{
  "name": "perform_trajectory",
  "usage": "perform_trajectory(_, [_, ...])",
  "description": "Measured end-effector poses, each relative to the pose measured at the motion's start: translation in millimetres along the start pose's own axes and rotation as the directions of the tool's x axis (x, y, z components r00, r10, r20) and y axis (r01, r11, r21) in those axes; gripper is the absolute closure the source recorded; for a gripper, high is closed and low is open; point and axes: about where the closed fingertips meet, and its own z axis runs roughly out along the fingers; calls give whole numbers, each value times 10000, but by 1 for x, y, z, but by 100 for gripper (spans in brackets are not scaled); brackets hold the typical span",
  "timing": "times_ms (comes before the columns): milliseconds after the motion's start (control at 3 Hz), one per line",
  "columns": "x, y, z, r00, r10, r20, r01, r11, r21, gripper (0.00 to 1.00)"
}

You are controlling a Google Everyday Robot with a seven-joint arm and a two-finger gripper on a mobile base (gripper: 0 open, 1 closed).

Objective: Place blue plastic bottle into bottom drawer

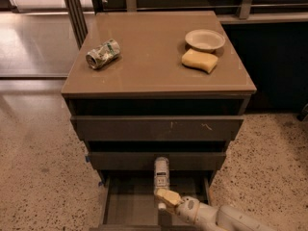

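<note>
The tool (163, 194) sits at 6 o'clock in the view, low over the open drawer (126, 207). Its tan fingers (171, 198) are clamped on the lower end of the bottle (161, 171). The bottle rises nearly upright from the grip, cap toward 6 o'clock, with its label in front of the middle drawer's face. It seems to hang above the drawer floor rather than rest on it.

The bottle is small and of plastic, so it is probably light. Its thin walls would likely give under a hard squeeze. The smooth body and label may be slippery, and a hold at one end lets it pivot or slide, so slow moves suit it. A grip across the middle, on the label, would be steadier. It does not look fragile, and a short drop should do it no harm. Being round, it will likely roll once laid down, though the drawer walls should stop it.

On the desk (154, 76), the can (102, 54) lies at 10 o'clock, with the bowl (205, 39) and sponge (199, 60) at 1 o'clock, all well apart from the tool.
</note>
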Motion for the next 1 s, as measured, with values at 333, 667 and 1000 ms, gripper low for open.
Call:
perform_trajectory(333, [-2, -26, 7, 9899, 1373, -349, -1384, 9899, -311, 100])
perform_trajectory(667, [-8, -46, 12, 9748, 2171, -511, -2188, 9753, -302, 100])
perform_trajectory(1000, [-14, -69, 13, 9555, 2920, -432, -2924, 9563, -44, 100])
